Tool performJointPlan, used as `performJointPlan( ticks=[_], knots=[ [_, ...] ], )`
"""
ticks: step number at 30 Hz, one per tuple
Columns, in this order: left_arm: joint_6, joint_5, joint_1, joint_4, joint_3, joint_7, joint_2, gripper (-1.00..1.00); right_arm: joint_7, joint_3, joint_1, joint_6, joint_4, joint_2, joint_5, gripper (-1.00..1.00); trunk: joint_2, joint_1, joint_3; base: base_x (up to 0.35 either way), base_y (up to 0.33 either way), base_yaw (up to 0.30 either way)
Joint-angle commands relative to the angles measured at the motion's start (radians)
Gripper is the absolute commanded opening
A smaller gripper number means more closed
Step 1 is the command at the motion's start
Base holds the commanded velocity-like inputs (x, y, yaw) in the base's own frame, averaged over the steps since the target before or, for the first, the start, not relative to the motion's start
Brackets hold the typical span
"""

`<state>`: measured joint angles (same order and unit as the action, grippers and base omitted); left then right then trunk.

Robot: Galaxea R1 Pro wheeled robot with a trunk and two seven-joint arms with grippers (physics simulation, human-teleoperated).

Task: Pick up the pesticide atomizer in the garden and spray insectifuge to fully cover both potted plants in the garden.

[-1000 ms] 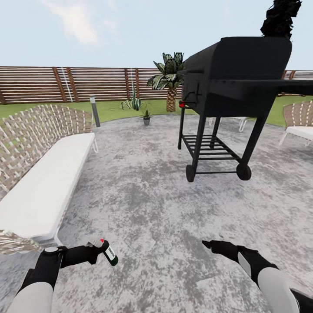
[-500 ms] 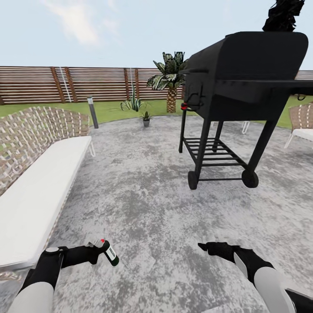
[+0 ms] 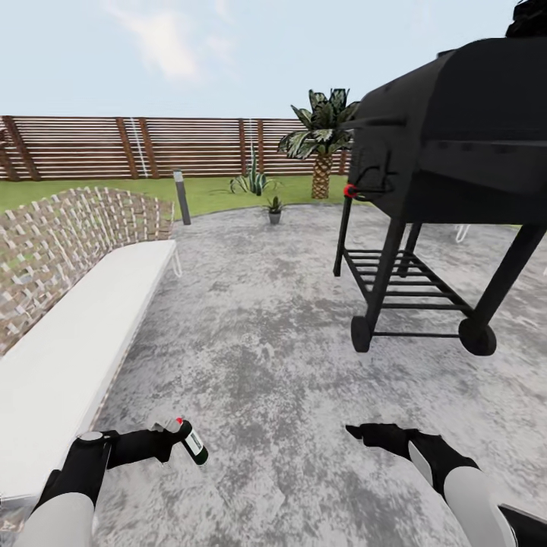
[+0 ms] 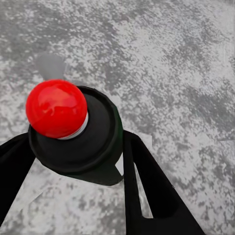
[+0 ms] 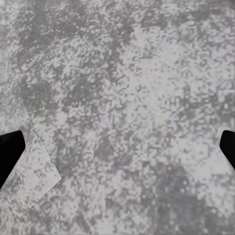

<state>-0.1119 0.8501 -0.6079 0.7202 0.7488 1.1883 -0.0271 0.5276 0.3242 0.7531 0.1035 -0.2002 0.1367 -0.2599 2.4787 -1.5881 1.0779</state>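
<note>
View slides right versus a second ago, grill (image 3: 456,152) looms nearer: I'm driving on. Left gripper (image 3: 169,439) clamped on atomizer (image 3: 191,444); right gripper (image 3: 363,433) spread, empty. Potted plant (image 3: 274,208) far ahead at patch edge; spraying not started.

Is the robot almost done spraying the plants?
Not yet. Done: the pesticide atomizer is picked up, held in the left gripper. Now: it is out on the grey paving. Left: one small potted plant shows far ahead; both plants still need spraying.
</note>
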Motion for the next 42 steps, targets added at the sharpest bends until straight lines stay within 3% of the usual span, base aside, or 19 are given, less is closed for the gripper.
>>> performJointPlan(
  ticks=[1,42],
  knots=[
    [-0.009,0.004,-0.002,0.001,0.004,0.005,0.001,-1.0,0.006,0.009,0.0,0.007,-0.002,0.0,-0.007,1.0,0.0,0.0,0.001,0.335,0.0,0.221],
    [-0.009,0.004,-0.001,0.001,0.004,0.005,0.001,-1.0,0.008,0.009,0.0,0.002,-0.004,0.0,-0.006,1.0,0.0,0.0,0.001,0.335,0.0,0.03]
  ],
)
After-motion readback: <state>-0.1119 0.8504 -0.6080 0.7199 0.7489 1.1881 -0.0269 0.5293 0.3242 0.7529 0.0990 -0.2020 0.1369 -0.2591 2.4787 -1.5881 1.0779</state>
